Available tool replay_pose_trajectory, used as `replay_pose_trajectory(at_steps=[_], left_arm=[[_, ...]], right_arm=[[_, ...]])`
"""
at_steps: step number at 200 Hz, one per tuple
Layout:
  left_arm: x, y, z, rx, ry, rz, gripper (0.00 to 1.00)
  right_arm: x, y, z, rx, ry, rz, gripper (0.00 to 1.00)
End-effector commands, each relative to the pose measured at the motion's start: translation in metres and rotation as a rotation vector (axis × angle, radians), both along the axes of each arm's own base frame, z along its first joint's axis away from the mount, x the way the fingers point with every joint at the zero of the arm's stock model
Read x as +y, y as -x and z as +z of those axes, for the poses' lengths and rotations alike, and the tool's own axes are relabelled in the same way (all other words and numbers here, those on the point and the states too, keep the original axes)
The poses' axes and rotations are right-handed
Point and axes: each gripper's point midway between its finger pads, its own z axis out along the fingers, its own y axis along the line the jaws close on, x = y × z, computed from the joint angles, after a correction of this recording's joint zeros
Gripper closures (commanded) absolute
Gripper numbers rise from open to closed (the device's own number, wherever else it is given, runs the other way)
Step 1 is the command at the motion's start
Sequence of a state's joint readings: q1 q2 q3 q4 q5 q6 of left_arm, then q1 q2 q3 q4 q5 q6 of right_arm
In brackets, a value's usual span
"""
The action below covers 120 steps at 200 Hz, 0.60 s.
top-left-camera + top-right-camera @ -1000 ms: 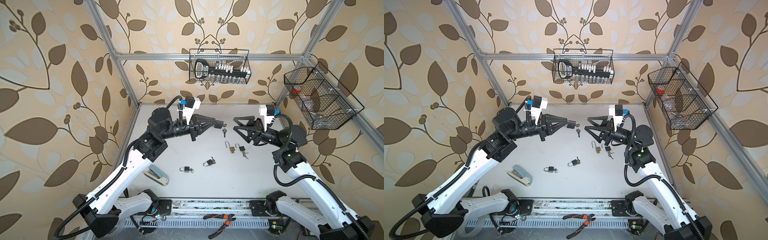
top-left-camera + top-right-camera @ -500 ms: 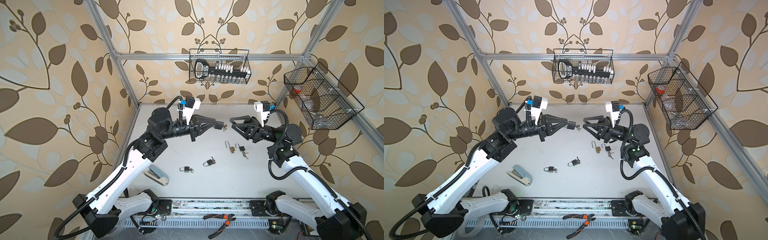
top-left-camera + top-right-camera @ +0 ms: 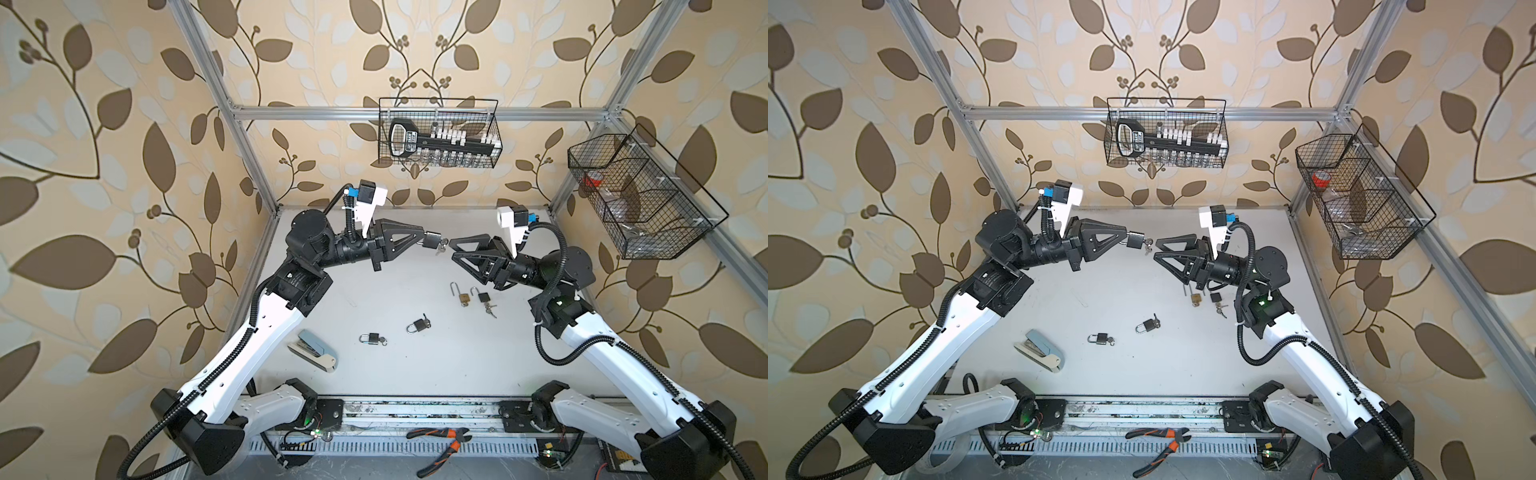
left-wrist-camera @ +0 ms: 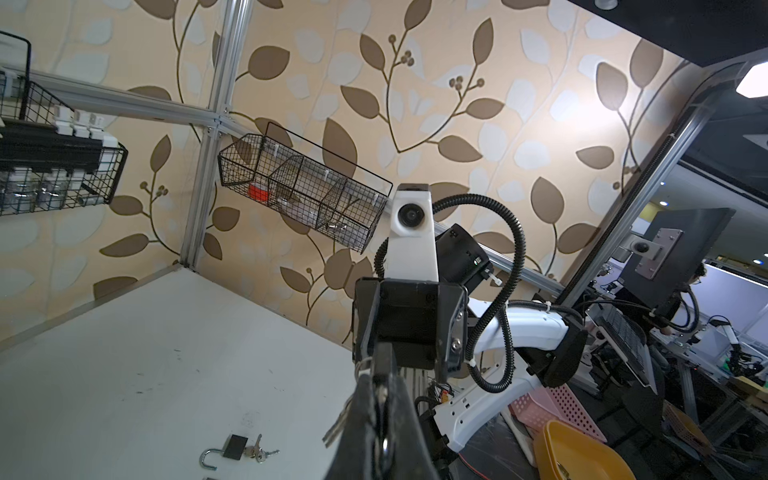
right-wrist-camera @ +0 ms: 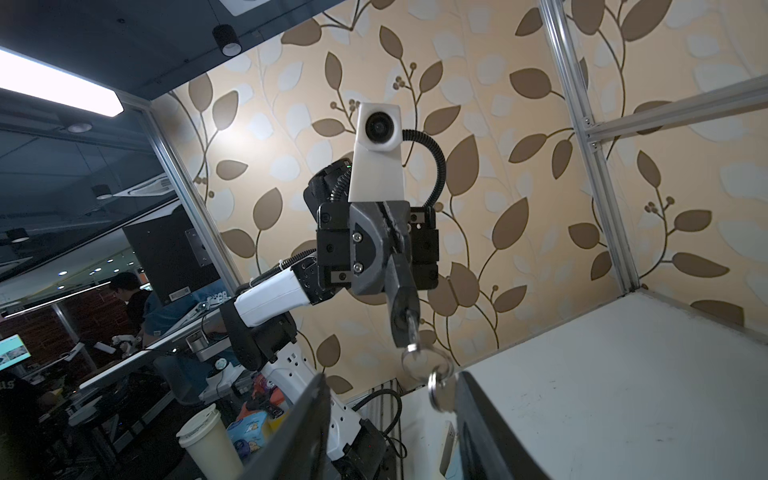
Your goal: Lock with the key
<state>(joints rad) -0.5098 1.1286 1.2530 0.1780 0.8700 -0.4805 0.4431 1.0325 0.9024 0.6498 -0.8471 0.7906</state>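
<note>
- Left jaws: closed on black padlock [image 3: 433, 240], held aloft so its inserted key [image 5: 410, 328] faces right jaws.
- Right jaws: partly open, empty, flanking dangling spare key [image 5: 437, 390], seemingly ready to pinch.

Both arms raised, reaching inward, tips nearly meeting.
Left gripper [image 3: 424, 240] clamped tight; right gripper [image 3: 453, 248] with jaws parted.
</note>
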Motion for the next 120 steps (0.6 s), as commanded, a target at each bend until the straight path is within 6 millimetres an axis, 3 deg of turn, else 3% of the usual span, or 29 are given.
replay_pose_trajectory(at_steps=[1, 26, 53, 120], left_arm=[[0.003, 0.015, 0.019, -0.068, 0.048, -0.060, 1.00], [0.002, 0.016, 0.019, -0.065, 0.054, -0.078, 1.00], [0.001, 0.016, 0.020, -0.066, 0.054, -0.083, 1.00], [0.000, 0.014, 0.021, -0.070, 0.051, -0.082, 1.00]], right_arm=[[-0.008, 0.006, 0.023, -0.054, -0.056, -0.039, 0.43], [0.003, 0.003, 0.026, -0.011, -0.019, 0.019, 0.45], [0.014, 0.003, 0.023, 0.015, 0.034, 0.052, 0.54], [0.009, 0.006, 0.028, -0.015, 0.019, 0.018, 0.77]])
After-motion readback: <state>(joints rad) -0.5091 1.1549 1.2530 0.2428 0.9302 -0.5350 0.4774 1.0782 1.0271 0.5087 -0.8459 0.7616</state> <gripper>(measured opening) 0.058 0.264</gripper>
